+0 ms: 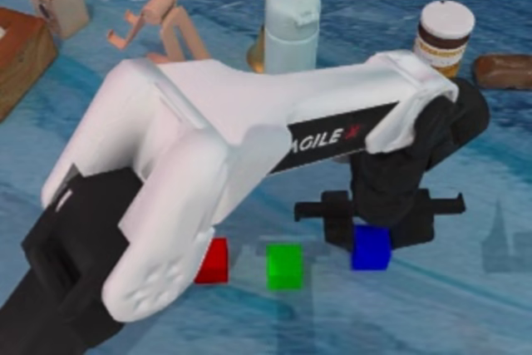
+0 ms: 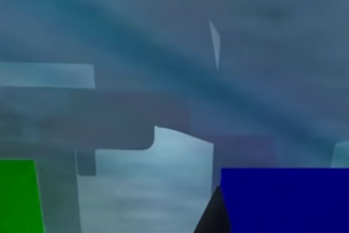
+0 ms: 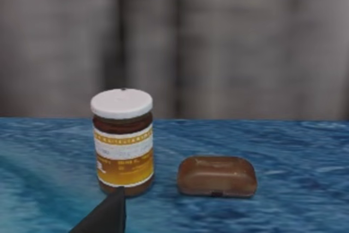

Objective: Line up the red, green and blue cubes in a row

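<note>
Left arm (image 1: 208, 147) hiding part of red cube (image 1: 214, 260), left gripper (image 1: 376, 209) closed on blue cube (image 1: 370, 248)

Three small glossy cubes in a row across the lower middle of the top view.

The red cube (image 1: 213, 260) lies leftmost, partly hidden behind the white arm; the green cube (image 1: 284, 266) sits flat beside it, a gap between them; the blue cube (image 1: 370, 248) lies rightmost, slightly higher in the frame, directly under the left end effector (image 1: 378, 208), on the blue tabletop (image 1: 432, 305).
</note>
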Tool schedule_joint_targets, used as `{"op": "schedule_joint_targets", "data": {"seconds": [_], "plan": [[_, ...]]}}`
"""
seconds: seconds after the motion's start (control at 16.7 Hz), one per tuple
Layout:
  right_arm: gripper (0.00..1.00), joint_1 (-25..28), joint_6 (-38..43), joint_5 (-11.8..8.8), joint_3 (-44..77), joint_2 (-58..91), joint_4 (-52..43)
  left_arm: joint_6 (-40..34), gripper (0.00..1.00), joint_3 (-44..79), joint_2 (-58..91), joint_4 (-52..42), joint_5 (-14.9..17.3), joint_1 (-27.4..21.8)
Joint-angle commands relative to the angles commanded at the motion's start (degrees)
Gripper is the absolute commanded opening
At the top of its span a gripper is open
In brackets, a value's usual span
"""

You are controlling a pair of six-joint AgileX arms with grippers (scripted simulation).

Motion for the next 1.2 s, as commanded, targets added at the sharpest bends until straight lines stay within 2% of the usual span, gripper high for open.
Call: {"op": "schedule_joint_targets", "data": {"seconds": [0.06, 0.84, 1.2], "plan": [[1.0, 0.0, 0.0, 0.0, 0.0, 0.0, 0.0, 0.0, 0.0, 0.0, 0.0, 0.0, 0.0, 0.0], [1.0, 0.0, 0.0, 0.0, 0.0, 0.0, 0.0, 0.0, 0.98, 0.0, 0.0, 0.0, 0.0, 0.0], [1.0, 0.0, 0.0, 0.0, 0.0, 0.0, 0.0, 0.0, 1.0, 0.0, 0.0, 0.0, 0.0, 0.0]]}}
